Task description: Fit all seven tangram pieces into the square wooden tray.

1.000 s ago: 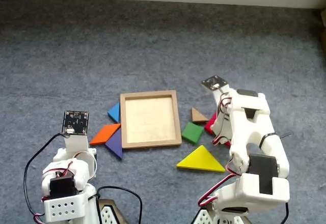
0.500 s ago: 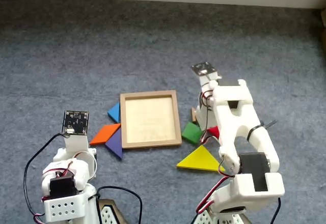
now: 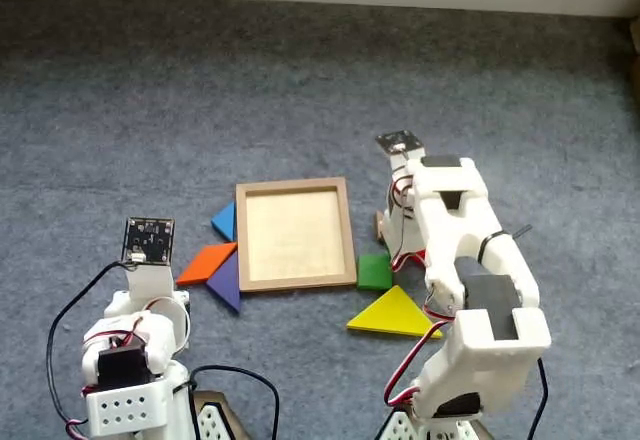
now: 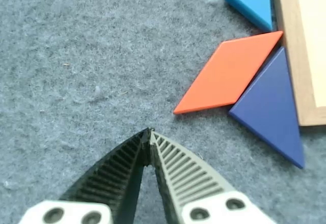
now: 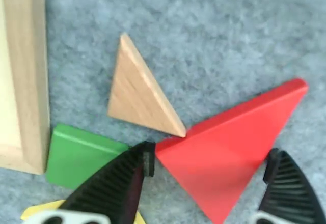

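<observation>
On the table (image 3: pixel 150 110) the tray (image 3: pixel 347 232) lies centred. 3 pieces lie against its left wall: a small triangle (image 3: pixel 225 221) farthest back, a parallelogram (image 3: pixel 205 263), then a medium triangle (image 3: pixel 227 282) nearest the arms. 4 lie on the tray's right: the square piece (image 3: pixel 374 272) just beside its near corner, the large triangle (image 3: pixel 396 313) in front, a short triangle (image 5: pixel 135 99) behind, and tip-to-tip with it a broad triangle (image 5: pixel 239 132) between the right pincer (image 5: pixel 211 159) fingers.

Right arm (image 3: pixel 450 220) swung from right of frame toward centre over the last second, closer to the tray (image 3: pixel 346 230). It now covers most of the wood triangle (image 5: pixel 135 99) and red triangle (image 5: pixel 224 152), which were showing more before. Right gripper (image 5: pixel 211 160) has come over the red triangle, jaws spread either side of it. Green square (image 3: pixel 374 272) slid slightly down-left and turned; was diamond-on, now square-on just beside the tray's lower right corner.
</observation>
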Robot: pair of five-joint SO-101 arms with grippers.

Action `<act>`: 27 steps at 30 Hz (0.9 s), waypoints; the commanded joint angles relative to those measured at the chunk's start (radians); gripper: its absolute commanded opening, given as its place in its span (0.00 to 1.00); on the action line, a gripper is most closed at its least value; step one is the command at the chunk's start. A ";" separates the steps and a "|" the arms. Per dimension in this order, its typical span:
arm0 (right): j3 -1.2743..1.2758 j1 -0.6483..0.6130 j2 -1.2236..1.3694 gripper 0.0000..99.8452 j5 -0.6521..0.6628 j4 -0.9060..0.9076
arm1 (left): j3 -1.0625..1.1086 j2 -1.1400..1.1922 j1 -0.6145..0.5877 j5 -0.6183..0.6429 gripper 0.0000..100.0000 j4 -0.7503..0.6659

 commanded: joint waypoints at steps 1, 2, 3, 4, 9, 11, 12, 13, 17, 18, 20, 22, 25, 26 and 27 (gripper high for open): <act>-0.028 -0.004 -0.038 0.33 -0.012 -0.007 | 0.021 -0.047 -0.008 -0.009 0.01 0.005; -0.028 -0.004 -0.048 0.33 -0.034 -0.007 | 0.021 -0.047 -0.008 -0.009 0.01 0.005; -0.028 -0.005 -0.059 0.33 -0.060 -0.012 | 0.021 -0.047 -0.008 -0.009 0.01 0.005; -0.028 -0.005 -0.070 0.33 -0.080 -0.013 | 0.021 -0.047 -0.008 -0.009 0.01 0.005; -0.027 -0.008 -0.074 0.33 -0.100 -0.045 | 0.021 -0.047 -0.008 -0.009 0.01 0.005; -0.027 -0.008 -0.059 0.33 -0.100 -0.056 | 0.021 -0.047 -0.008 -0.009 0.01 0.005; -0.027 -0.008 -0.056 0.33 -0.100 -0.056 | 0.021 -0.047 -0.008 -0.009 0.01 0.005; -0.028 -0.008 -0.056 0.33 -0.101 -0.058 | 0.021 -0.047 -0.008 -0.009 0.01 0.005; -0.051 -0.010 -0.056 0.33 -0.101 -0.056 | 0.021 -0.047 -0.008 -0.009 0.01 0.005; -0.065 -0.010 -0.056 0.33 -0.103 -0.054 | 0.021 -0.047 -0.008 -0.009 0.01 0.005; -0.081 -0.007 -0.056 0.33 -0.130 -0.054 | 0.021 -0.047 -0.008 -0.009 0.01 0.005; -0.081 -0.005 -0.054 0.33 -0.161 -0.056 | 0.021 -0.047 -0.008 -0.009 0.01 0.005; -0.079 -0.005 -0.048 0.33 -0.170 -0.061 | 0.021 -0.047 -0.008 -0.009 0.01 0.005; -0.074 -0.004 -0.048 0.33 -0.170 -0.062 | 0.021 -0.047 -0.008 -0.009 0.01 0.005; -0.074 -0.004 -0.048 0.33 -0.169 -0.062 | 0.021 -0.047 -0.008 -0.009 0.01 0.005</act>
